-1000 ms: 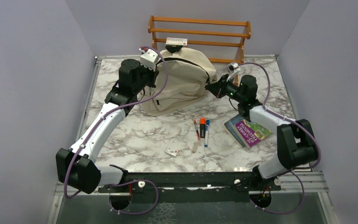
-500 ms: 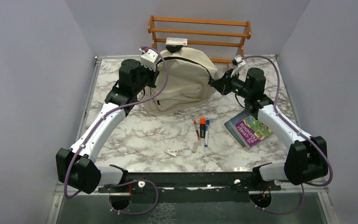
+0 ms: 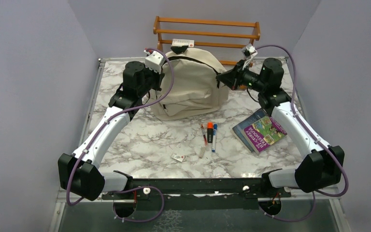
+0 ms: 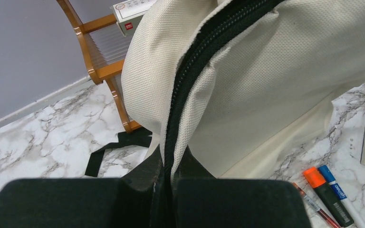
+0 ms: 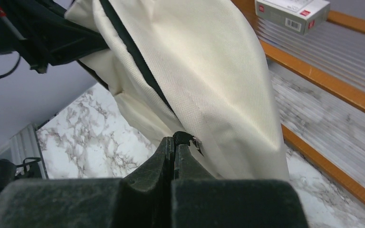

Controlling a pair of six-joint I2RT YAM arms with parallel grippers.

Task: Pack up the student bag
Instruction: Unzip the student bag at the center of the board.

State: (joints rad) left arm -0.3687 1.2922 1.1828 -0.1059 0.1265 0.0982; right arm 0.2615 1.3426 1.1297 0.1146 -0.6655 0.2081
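1. Left claw (image 4: pixel 168 164) is clamped on the zipper (image 4: pixel 190 90) of the student bag (image 3: pixel 191 87), high on the bag's left flank. Its fingers are pressed together with only the black track and seam between them.
2. The right claw (image 5: pixel 175 146) is closed on the small black pull tab (image 5: pixel 184 138) at the zipper's other end, on the bag's right flank.
3. The bag stands at the far edge of the worktop (image 3: pixel 140 140), about midway across and just in front of the wooden rack (image 3: pixel 207 22). It is held up between the two claws.
4. The zipper arcs over the bag's top from one claw to the other, running left to right along that far edge. The bag lies to the left of the right claw. My judgement is that the tab must travel up and leftward along the track while the left claw anchors the fabric.
5. The pens (image 3: pixel 209 133) lie near the worktop's middle and the book (image 3: pixel 260 133) lies toward its right edge. Both are closer to the right arm.
6. The top view gives this layout, but both pinches are too small there to read.
7. The left wrist view shows the zipper teeth meshed, so the compartment looks shut. It also shows a black strap (image 4: pixel 128 140) lying on the marble by the rack's foot.
8. Only the right wrist view shows the tab caught between the fingertips.
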